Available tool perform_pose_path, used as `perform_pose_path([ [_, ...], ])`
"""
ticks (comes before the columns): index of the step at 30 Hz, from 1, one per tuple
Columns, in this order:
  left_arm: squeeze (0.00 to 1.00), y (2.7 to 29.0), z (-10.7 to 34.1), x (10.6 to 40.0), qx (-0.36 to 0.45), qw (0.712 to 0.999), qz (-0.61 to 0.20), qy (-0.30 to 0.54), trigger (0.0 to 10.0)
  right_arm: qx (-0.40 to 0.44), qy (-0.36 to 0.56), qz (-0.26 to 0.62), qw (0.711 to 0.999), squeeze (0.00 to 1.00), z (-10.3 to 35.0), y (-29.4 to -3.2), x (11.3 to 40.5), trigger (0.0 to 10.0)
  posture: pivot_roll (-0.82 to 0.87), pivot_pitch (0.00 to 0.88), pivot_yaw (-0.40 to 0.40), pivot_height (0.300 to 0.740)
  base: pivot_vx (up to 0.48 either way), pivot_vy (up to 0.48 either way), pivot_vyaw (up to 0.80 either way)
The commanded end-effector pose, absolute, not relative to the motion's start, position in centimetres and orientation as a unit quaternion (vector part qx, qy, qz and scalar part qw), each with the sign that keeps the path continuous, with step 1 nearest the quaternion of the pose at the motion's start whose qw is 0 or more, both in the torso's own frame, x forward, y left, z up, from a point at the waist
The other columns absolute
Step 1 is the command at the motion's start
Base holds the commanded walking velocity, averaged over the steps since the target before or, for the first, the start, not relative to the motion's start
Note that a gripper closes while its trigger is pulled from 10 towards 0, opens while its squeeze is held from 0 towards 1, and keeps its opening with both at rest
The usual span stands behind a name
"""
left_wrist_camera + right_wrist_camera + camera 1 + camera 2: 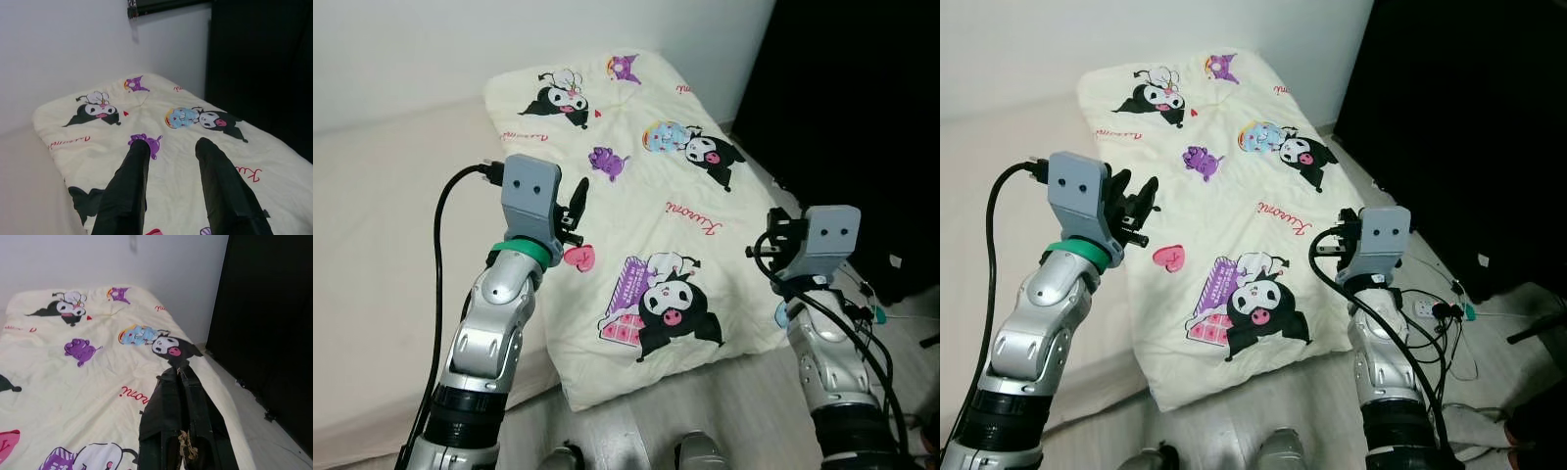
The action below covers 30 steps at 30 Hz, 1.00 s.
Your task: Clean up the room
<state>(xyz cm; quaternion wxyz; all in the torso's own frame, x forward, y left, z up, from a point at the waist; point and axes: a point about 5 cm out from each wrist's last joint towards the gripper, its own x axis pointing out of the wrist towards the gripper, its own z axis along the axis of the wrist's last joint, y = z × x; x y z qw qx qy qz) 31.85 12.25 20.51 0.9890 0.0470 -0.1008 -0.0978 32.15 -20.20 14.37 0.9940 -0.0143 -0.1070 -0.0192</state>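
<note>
Two grippers are what I'm working with, so I'm starting there. I'm holding the left gripper raised over the near left part of the quilt, its two fingers spread apart with nothing between them. I'm keeping the right gripper up at the quilt's near right edge, fingers pressed together and gripping nothing.

One cream quilt with cartoon prints is lying flat along the pale mattress, reaching the white wall at its far end; its near corner is hanging past the mattress edge toward the wood floor. Tidying this quilt looks like my job.

What I'm worrying about: the padded fabric looks soft and thick, so a shallow pinch may be catching only the top layer and slipping out. Pulling one side alone could be dragging the whole quilt off the mattress. Loose cables are lying on the floor by my right arm, beside the dark wardrobe, and a careless swing could be snagging them.

Counting: two grippers, one quilt, one mattress, one tangle of cables.
</note>
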Motion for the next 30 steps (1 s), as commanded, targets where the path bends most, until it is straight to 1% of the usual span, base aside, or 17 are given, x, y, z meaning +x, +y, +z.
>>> perform_pose_path([
  [1,0.00,12.3,19.7,31.8,0.050,0.990,-0.100,-0.083,10.0,-0.013,-0.095,-0.020,0.995,0.00,13.5,-20.0,31.8,10.0,-0.10,0.101,0.069,0.703,0.000,0.000,0.00],
  [20,0.00,12.2,19.9,31.6,0.047,0.989,-0.110,-0.092,10.0,-0.007,-0.098,-0.021,0.995,0.00,13.5,-19.8,31.9,10.0,-0.09,0.104,0.073,0.703,0.000,0.000,0.00],
  [25,0.00,12.2,19.5,31.6,0.051,0.989,-0.111,-0.083,10.0,-0.001,-0.094,-0.018,0.995,0.00,13.3,-19.7,31.8,10.0,-0.09,0.103,0.074,0.703,0.000,0.000,0.00],
  [28,0.00,13.5,15.5,30.9,0.092,0.989,-0.111,-0.020,10.0,0.012,-0.064,-0.012,0.998,0.00,11.5,-18.8,31.2,10.0,-0.09,0.101,0.076,0.703,0.000,0.000,0.00],
  [29,0.00,13.5,15.5,30.9,0.092,0.989,-0.111,-0.020,10.0,0.012,-0.064,-0.012,0.998,0.00,11.5,-18.8,31.2,10.0,-0.09,0.101,0.076,0.703,0.000,0.000,0.00],
  [30,0.00,13.8,14.5,30.5,0.104,0.988,-0.112,-0.008,10.0,0.014,-0.058,-0.009,0.998,0.00,11.0,-18.5,31.0,10.0,-0.09,0.099,0.077,0.703,0.000,0.000,0.00],
])
